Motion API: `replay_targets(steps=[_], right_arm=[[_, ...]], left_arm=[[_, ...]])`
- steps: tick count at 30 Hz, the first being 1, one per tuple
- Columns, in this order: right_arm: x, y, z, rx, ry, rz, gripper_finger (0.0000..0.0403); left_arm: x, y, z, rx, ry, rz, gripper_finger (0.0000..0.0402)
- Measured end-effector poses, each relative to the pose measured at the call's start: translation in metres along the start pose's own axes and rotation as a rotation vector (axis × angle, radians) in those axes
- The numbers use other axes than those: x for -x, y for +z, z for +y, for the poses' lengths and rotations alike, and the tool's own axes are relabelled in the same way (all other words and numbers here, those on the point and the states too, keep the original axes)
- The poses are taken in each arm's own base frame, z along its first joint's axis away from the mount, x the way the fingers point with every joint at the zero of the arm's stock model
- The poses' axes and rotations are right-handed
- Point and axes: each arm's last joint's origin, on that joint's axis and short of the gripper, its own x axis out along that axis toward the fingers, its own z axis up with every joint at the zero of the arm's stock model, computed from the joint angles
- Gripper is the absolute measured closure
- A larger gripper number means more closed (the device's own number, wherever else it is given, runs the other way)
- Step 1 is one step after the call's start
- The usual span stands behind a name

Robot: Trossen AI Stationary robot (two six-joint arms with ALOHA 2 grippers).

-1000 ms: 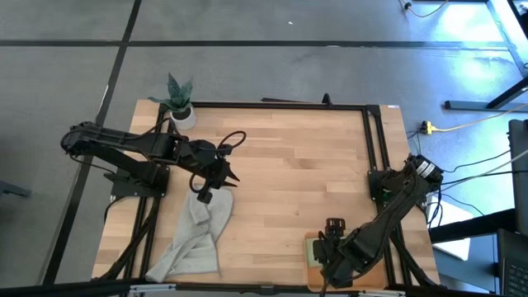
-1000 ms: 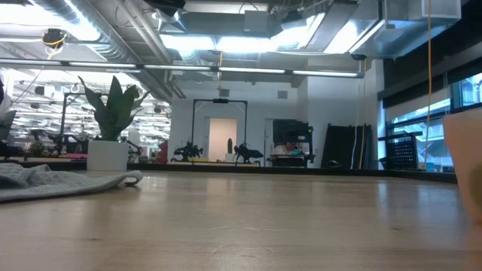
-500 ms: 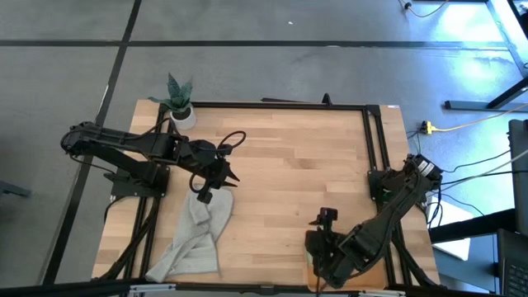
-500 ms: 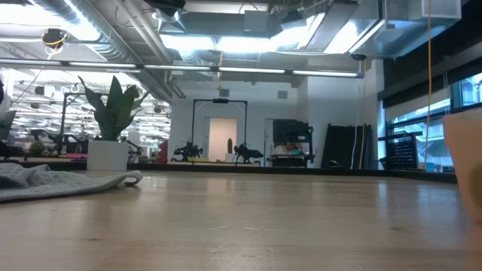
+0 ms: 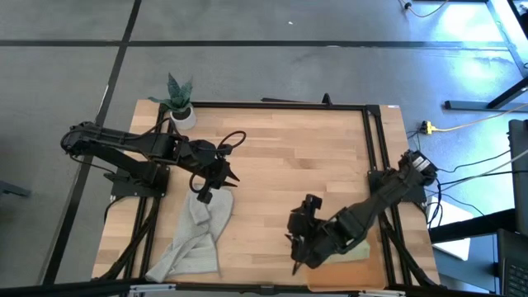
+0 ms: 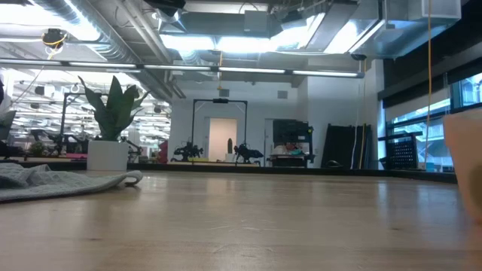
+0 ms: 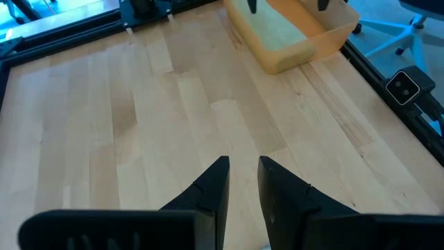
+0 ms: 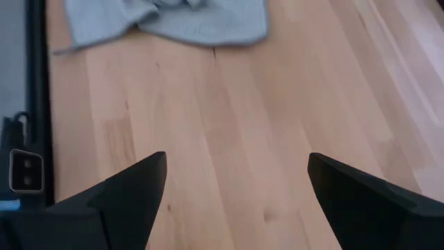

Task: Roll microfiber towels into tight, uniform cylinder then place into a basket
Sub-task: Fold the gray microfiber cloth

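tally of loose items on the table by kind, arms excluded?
Towels: 2, grey towel lying crumpled, green towel in the basket
Basket: 1, basket
Potted plant: 1, potted plant
Total: 4

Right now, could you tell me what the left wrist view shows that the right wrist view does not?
Only the left wrist view shows the basket with a pale green towel lying in it, and the left gripper, fingers slightly apart. Only the right wrist view shows the grey towel, crumpled and unrolled, beyond the wide-open right gripper. Both show bare wooden table.
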Motion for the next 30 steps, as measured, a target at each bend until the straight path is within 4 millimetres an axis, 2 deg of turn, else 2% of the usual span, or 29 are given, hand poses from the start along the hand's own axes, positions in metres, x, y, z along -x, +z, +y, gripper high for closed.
replay_targets(steps=[6,14,24,30], right_arm=[[-0.006,0.015,0.000,0.066,0.051,-0.072,0.0052],[-0.011,0.025,-0.003,0.007,0.138,-0.067,0.0056],[-0.014,0.030,-0.006,0.078,0.153,-0.077,0.0126],[-0.020,0.038,-0.014,0.045,0.138,-0.086,0.0141]], left_arm=[[0.000,0.000,0.000,0.000,0.000,0.000,0.0334],[0.000,0.000,0.000,0.000,0.000,0.000,0.0334],[0.000,0.000,0.000,0.000,0.000,0.000,0.0334],[0.000,0.000,0.000,0.000,0.000,0.000,0.0334]])
